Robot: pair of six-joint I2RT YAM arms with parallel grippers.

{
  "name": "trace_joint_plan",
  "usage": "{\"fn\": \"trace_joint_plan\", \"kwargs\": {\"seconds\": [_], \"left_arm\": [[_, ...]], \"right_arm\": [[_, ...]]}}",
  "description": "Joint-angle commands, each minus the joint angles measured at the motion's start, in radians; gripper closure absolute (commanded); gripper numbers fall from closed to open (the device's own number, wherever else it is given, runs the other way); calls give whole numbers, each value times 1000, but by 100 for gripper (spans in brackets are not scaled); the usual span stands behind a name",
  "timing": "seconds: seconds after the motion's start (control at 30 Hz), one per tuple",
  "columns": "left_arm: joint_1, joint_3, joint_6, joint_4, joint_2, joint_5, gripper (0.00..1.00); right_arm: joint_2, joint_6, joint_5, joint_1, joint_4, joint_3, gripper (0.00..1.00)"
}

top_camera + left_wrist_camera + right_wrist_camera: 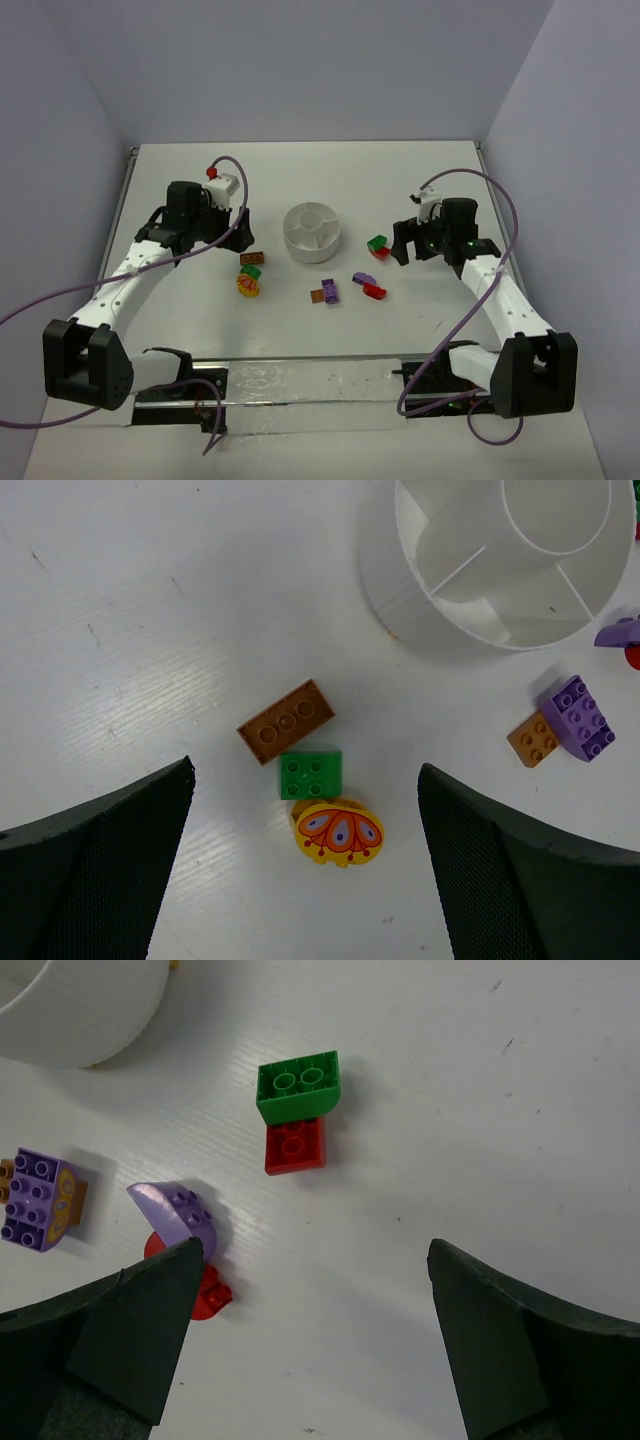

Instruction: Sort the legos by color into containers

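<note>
White dish compartments look empty: 0 sorted. All legos on desk; sorting entirely ahead. Left pincer, right pincer apart, empty.

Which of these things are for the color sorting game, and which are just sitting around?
For the job: white dish; brown brick; green square brick; yellow round piece; purple brick; small orange brick; green curved brick; red brick; lilac curved piece; red piece beside it.
Just lying about: purple cables; shiny strip at the table's near edge.
</note>
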Motion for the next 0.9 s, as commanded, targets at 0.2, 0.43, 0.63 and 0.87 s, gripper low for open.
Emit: {"fn": "trace_joint_plan", "kwargs": {"seconds": [0.2, 0.43, 0.63, 0.87], "left_arm": [[7, 8, 9, 32, -18, 35, 1], [12, 16, 0, 29, -28, 83, 1], [24, 46, -3, 3, -2, 97, 1], [37, 52, 0, 4, 11, 94, 1]], "right_arm": [[-14, -17, -12, 34, 8, 14, 0], [8, -25, 0, 72, 33, 6, 1], [107, -17, 77, 148, 27, 52, 3], [217, 11, 145, 185, 38, 105, 7]]}}
